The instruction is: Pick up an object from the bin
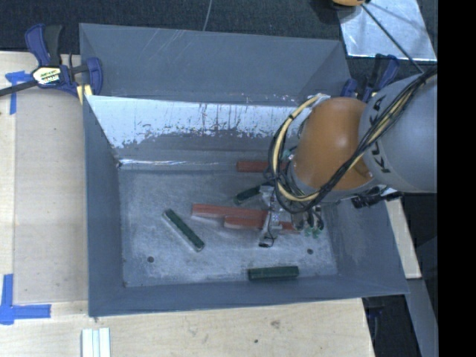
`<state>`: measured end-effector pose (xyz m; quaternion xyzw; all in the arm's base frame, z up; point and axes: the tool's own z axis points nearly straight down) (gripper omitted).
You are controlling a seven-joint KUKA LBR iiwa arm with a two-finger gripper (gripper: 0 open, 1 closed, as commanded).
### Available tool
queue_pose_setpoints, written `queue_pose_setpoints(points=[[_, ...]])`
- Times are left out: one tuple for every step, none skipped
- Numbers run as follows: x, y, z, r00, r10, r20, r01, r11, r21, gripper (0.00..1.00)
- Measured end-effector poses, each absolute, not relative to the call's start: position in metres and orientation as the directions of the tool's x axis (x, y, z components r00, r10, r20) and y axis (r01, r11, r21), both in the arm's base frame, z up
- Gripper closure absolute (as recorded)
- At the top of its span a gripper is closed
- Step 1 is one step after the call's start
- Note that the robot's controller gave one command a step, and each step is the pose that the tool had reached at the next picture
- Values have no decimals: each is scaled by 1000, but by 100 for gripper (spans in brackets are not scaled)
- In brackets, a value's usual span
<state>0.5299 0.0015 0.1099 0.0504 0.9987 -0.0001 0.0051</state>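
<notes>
Hovering over the scuffed floor of the grey bin (104,199), the gripper (268,233) hung at a red-brown block's (238,219) right end (open or clenched, I couldn't tell); a dark green bar (184,230) lay left of it.

Black lettering (378,143) on the grey arm (407,136), reading KUKA (partly crossed by cables (355,158))

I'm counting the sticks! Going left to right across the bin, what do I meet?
Slanted dark green bar → long red-brown bar → dark green bar by the near wall → arm's orange cover. Skipped, overlapping: short red piece at the back, short red piece beside the long bar.
</notes>
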Motion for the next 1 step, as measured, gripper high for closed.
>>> queue_pose_setpoints(points=[[549,-17,268,-1000,7,-6,7,1000,-1,100]])
